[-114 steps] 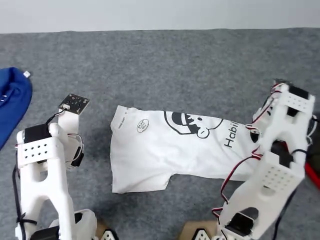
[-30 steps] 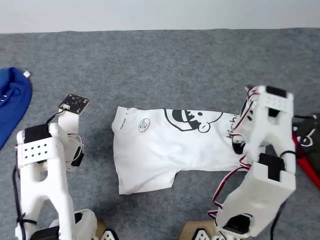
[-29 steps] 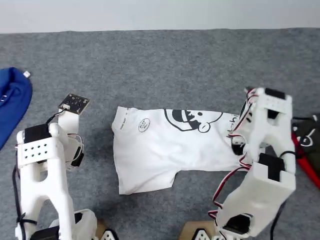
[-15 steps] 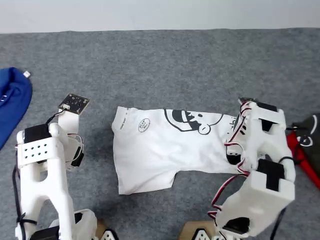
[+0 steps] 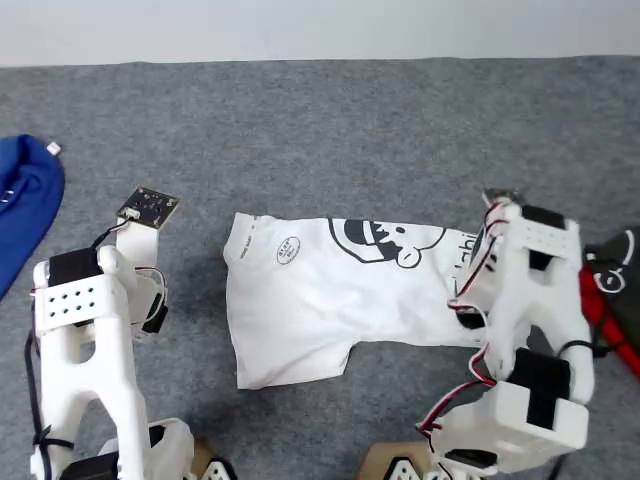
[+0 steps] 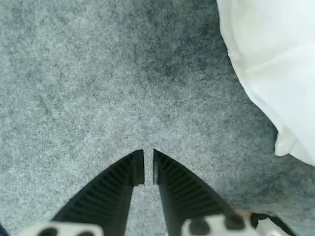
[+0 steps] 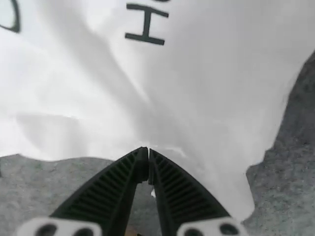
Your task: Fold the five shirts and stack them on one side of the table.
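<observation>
I found the white shirt (image 5: pixel 340 300) lying flat near the middle of the table (image 5: pixel 330 130), collar end toward the left arm. The right gripper (image 7: pixel 147 152) sat at the shirt's near edge, jaws together and, as I judged it, pinching the cloth. The left gripper (image 6: pixel 144 162) rested over bare felt just beside the shirt, jaws all but together on nothing. A blue shirt (image 5: pixel 25 205) lay at the table's left edge. I judged the white shirt to be already folded in half lengthwise, with only its near edge being straightened. Next I would need to finish straightening that edge.
</observation>
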`<state>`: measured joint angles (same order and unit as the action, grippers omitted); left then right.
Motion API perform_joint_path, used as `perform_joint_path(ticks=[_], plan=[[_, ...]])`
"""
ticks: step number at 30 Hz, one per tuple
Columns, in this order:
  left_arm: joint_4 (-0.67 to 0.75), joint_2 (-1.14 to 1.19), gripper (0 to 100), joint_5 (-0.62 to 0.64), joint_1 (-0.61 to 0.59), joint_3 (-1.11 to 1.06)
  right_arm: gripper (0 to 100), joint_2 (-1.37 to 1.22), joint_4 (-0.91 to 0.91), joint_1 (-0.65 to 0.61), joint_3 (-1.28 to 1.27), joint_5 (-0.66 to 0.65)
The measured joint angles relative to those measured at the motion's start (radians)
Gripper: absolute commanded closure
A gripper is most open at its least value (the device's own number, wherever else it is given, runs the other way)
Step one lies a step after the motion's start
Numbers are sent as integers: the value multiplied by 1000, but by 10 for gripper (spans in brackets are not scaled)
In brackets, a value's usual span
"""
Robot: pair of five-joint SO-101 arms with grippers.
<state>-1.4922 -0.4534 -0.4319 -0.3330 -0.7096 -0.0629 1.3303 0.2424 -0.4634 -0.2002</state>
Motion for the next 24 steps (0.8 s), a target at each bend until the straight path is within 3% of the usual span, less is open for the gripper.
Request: perform_joint_path(ticks=[9,24], plan=[[0,0,960,0,0,0,988,23,-117,0,-161,-43],[-32,0,960,0,0,0,988,273,32,31,-83,-81]])
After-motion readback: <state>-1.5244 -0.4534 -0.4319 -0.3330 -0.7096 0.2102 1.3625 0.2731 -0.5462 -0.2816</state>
